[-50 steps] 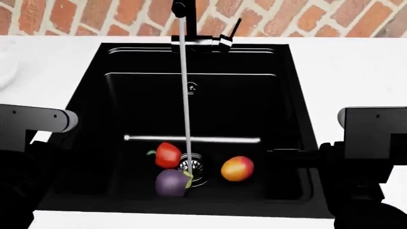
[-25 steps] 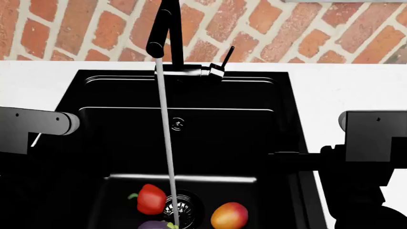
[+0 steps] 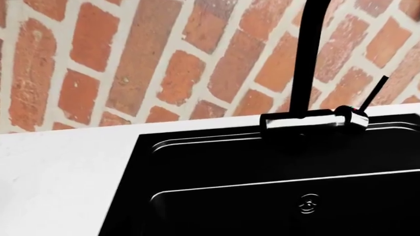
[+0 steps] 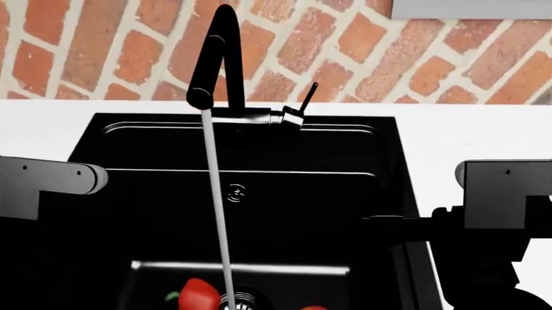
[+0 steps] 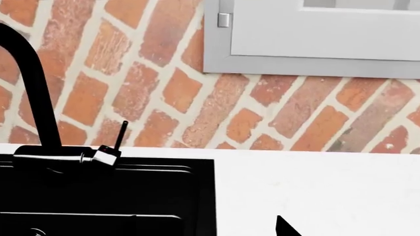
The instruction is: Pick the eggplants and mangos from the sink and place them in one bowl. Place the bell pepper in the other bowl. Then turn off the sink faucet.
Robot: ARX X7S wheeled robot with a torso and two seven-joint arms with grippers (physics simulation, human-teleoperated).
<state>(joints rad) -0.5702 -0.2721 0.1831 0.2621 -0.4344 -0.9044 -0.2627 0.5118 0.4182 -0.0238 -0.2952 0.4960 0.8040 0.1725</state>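
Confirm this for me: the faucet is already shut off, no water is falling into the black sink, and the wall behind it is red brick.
Not quite. The faucet is running: the head view shows a stream of water falling from its spout toward the drain of the black sink. The rest holds: the sink is black and the wall behind it is red brick.

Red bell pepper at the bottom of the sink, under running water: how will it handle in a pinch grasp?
The red bell pepper sits beside the water stream in the black sink, so it is probably wet and slippery. Its rounded, glossy body looks apt to roll or squirt sideways if pushed. Likely light and hollow, so gentle squeeze; only its top shows here.
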